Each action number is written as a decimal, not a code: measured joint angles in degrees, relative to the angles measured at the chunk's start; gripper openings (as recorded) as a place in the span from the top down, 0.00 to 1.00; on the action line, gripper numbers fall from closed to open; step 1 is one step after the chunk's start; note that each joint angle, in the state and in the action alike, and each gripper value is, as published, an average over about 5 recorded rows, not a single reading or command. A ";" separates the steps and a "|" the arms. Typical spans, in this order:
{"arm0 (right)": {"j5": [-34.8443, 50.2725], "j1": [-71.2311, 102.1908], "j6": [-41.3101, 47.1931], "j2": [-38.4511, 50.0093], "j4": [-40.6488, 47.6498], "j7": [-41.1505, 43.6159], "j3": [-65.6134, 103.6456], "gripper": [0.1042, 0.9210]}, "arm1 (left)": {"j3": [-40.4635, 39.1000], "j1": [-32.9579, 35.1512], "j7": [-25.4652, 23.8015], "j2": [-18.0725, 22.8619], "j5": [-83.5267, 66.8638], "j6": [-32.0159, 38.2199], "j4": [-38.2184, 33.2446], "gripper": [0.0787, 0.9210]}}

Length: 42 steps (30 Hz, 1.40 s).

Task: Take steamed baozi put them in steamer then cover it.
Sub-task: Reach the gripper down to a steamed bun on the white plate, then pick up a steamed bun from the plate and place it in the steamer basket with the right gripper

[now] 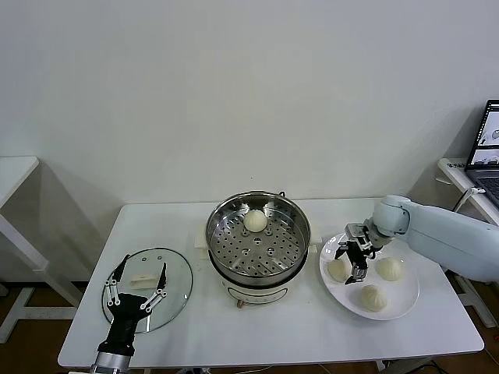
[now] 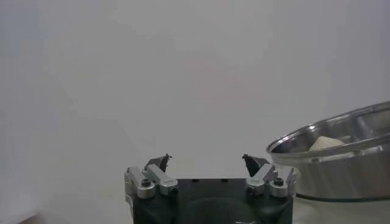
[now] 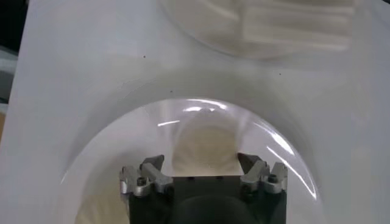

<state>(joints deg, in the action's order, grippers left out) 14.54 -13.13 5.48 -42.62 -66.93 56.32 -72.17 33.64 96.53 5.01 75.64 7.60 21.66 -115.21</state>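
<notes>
My right claw (image 1: pixel 350 262) is straddling a baozi (image 1: pixel 337 269) on the plate (image 1: pixel 405 300), jaws spread, not gripping yet. 1 bun (image 1: pixel 255 220) is sitting in the steamer (image 1: pixel 258 234) already. Next I'm needing to squeeze gently, then lift. Left claw (image 1: pixel 139 290) is idling wide over the lid (image 1: pixel 175 284).

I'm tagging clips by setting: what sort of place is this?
Probably a lab or office mocked up for a kitchen task, not a home kitchen: a bare white wall, plain white tables, a laptop at the side, a steamer.
</notes>
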 measured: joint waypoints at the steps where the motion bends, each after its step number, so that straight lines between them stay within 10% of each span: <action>1: -0.07 0.05 0.01 0.01 0.00 -0.09 0.05 0.17 | 0.06 0.00 -0.01 0.00 0.00 0.03 -0.01 0.12; 9: -0.50 -0.24 -0.09 0.57 -0.60 -0.37 0.20 0.33 | 0.15 0.07 -0.03 0.13 -0.01 0.14 -0.16 0.12; 42: 16.48 -32.89 5.21 -15.71 -7.07 11.91 -10.82 0.37 | -0.34 -1.41 0.03 -0.66 -0.11 -0.29 -0.57 0.12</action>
<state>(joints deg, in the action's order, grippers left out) 31.01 -46.02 10.69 -58.33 -74.00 68.23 -82.98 33.30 95.12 5.05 74.97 7.49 21.37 -115.78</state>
